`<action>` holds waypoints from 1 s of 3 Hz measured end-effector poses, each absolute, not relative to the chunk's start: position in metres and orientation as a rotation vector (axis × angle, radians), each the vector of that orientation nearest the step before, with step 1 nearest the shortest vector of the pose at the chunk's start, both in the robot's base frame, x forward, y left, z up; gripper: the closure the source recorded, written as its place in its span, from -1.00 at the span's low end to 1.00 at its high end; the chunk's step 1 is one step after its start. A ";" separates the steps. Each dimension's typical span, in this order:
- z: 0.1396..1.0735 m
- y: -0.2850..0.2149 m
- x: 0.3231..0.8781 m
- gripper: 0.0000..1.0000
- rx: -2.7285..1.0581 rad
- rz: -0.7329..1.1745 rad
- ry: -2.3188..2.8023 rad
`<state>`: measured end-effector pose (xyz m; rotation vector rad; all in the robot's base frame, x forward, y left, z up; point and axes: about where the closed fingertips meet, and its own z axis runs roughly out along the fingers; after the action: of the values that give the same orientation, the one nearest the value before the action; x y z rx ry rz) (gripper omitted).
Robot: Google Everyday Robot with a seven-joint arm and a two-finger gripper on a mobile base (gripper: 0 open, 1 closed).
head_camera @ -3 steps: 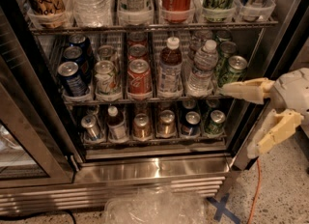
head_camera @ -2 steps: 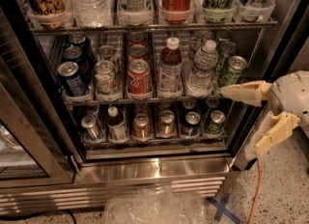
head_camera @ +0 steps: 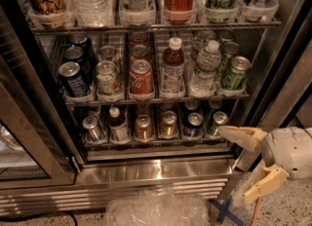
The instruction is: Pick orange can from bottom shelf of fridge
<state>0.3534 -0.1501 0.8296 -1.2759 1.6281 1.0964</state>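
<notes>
The fridge (head_camera: 156, 170) stands open, its racks full of drinks. On the bottom shelf (head_camera: 156, 143) two orange cans sit side by side in the middle lanes, one (head_camera: 144, 127) left of the other (head_camera: 168, 124). A silver can (head_camera: 92, 128) and a small bottle (head_camera: 117, 124) stand to their left; a blue can (head_camera: 194, 125) and a green can (head_camera: 216, 122) to their right. My gripper (head_camera: 234, 166) hangs at the lower right, outside the fridge opening, level with the bottom shelf. It is open with nothing between its cream fingers (head_camera: 242, 136).
The middle rack holds red Coca-Cola cans (head_camera: 141, 77), blue cans (head_camera: 73, 78), bottles (head_camera: 203, 69) and green cans (head_camera: 235, 73). The glass door (head_camera: 24, 147) at left is shut. A crumpled clear plastic bag (head_camera: 158, 208), blue tape cross (head_camera: 225, 210) and orange cable (head_camera: 254, 211) lie on the floor.
My gripper has dropped from beside the middle rack to the height of the bottom shelf, still open. The cans and bottles have not moved.
</notes>
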 end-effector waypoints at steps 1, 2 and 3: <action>0.830 -0.150 0.354 -1.00 -1.277 1.095 1.627; 0.823 -0.147 0.353 -1.00 -1.255 1.101 1.628; 0.801 -0.133 0.347 -1.00 -1.194 1.076 1.594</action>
<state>0.3468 -0.1326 0.8010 -1.1935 1.5944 1.0765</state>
